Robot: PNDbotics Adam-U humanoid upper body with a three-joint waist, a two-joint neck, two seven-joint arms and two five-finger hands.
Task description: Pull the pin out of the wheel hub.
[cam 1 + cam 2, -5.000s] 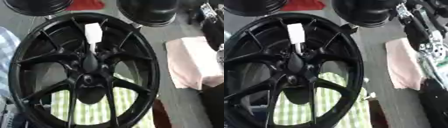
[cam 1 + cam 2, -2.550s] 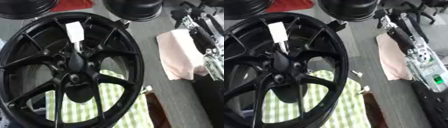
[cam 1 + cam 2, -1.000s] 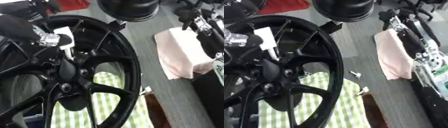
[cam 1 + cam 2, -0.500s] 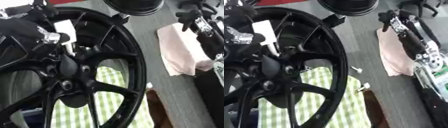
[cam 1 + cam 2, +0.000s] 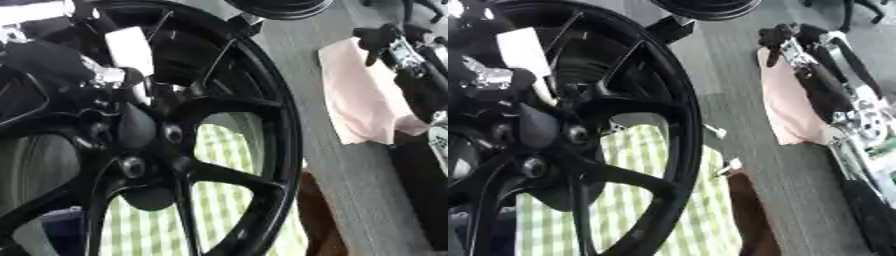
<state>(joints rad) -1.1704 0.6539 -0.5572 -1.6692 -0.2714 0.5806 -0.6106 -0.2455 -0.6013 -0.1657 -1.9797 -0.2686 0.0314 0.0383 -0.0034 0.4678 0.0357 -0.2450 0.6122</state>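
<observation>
A large black wheel hub [image 5: 271, 125] lies flat and fills the left of both views. A white pin [image 5: 129, 49] stands up from it just above the centre cap, its thin stem running down into the hub. My left hand [image 5: 54, 61], black with silver joints, comes in from the upper left, and its fingers curl against the pin's stem below the white head. My right hand [image 5: 783, 34] hangs over a pink cloth at the upper right, fingers relaxed and holding nothing.
A green checked cloth [image 5: 229, 150] lies under the hub. The pink cloth [image 5: 359, 100] is over the grey floor to the right. Another black wheel [image 5: 282, 5] sits at the top edge. Small white scraps [image 5: 716, 131] and a brown object [image 5: 317, 215] lie beside the rim.
The camera has swung, shifting the whole picture left. My left hand came in from the upper left and has stayed at the pin over the last second. The pin still stands in the hub.
</observation>
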